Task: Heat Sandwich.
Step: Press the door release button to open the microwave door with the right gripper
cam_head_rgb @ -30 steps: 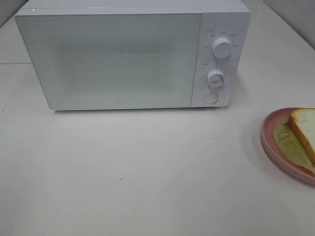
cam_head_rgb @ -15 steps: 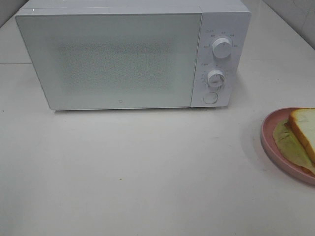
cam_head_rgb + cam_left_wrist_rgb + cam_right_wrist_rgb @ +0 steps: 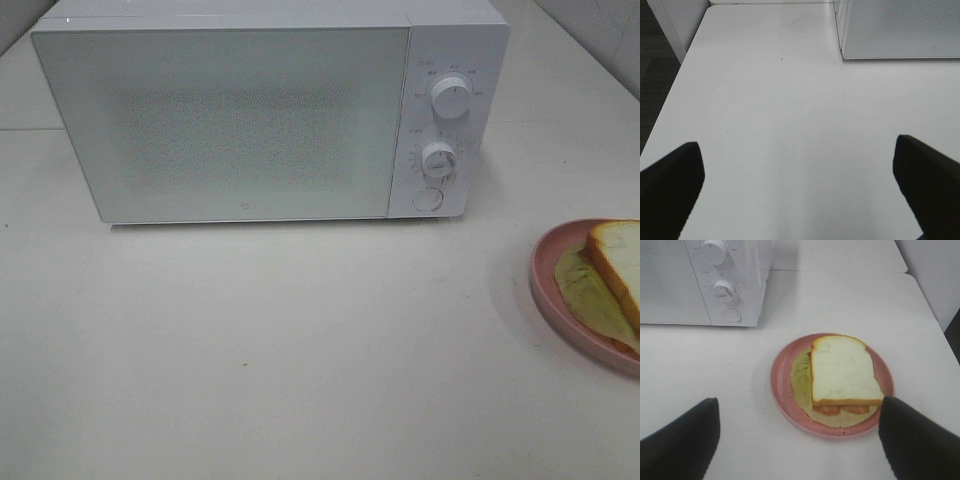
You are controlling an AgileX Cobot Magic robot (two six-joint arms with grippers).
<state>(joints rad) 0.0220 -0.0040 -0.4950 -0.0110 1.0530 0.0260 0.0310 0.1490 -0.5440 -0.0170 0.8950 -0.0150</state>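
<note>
- Task's thing: sandwich [image 3: 842, 371] lying flat on a round pink plate [image 3: 777, 385], pale bread slice on top, green lettuce under it, something reddish peeking out at one edge.
- In the high view, at the far right and partly cut off, well apart from the microwave [image 3: 230, 120].
- Microwave door shut; nothing to be made out through its speckled panel.
- Left gripper [image 3: 797, 147]: spread wide over the bare white table [image 3: 765, 75], holding nothing, a corner of the microwave ahead.
- Right gripper [image 3: 799, 407]: likewise spread wide and empty, facing the plate, touching neither plate nor sandwich.
- Neither arm visible from the high camera.
- Judged stage: the very start, with the door yet to be opened and the plate yet to be lifted.
- Risk at the door: no handle in sight, only the round button [image 3: 427, 199] below the two knobs [image 3: 452, 97]; a poke off-centre likely to turn a knob or shove the whole oven back.
- Risk at the plate: low, smooth rim, so a shallow pinch likely to slip or tip it.
- Risk to the sandwich: loose layers, so any tilt in carrying liable to slide the bread off the lettuce.
- Risk at the opening: a plate carried too low likely to clip the sill.
</note>
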